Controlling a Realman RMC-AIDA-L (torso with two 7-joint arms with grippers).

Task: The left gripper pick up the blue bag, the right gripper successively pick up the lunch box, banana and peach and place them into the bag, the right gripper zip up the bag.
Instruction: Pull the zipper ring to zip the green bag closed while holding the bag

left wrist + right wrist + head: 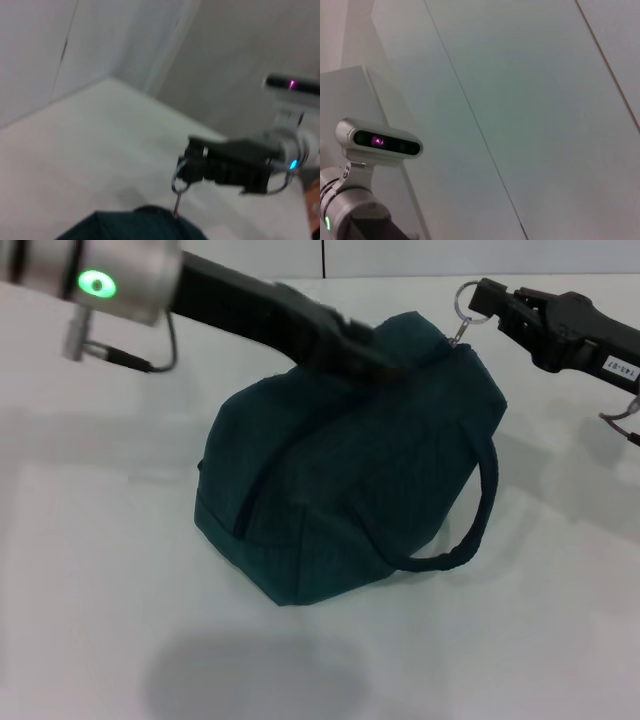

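Your right pincer has hold of the blue bag (340,480), and that is where your risk sits. The bag stands on the white table (90,570), looking bulged and closed along its top, one loop handle (470,510) hanging down its side. You can't see the lunch box, banana or peach anywhere, so they are presumably inside.

Your left pincer (375,358) is moving over the top fabric; you cannot tell how far its tips are parted or whether they truly grip. Your right pincer (478,298) is closed on the ring zip pull (466,300) at the bag's far upper corner, the small link below it drawn taut.

If the zip is at its end, pulling further would drag or tip the bag, or strain the link. If the left has no hold on it, the bag could slide. Releasing the ring while it is under tension may let it snap back.
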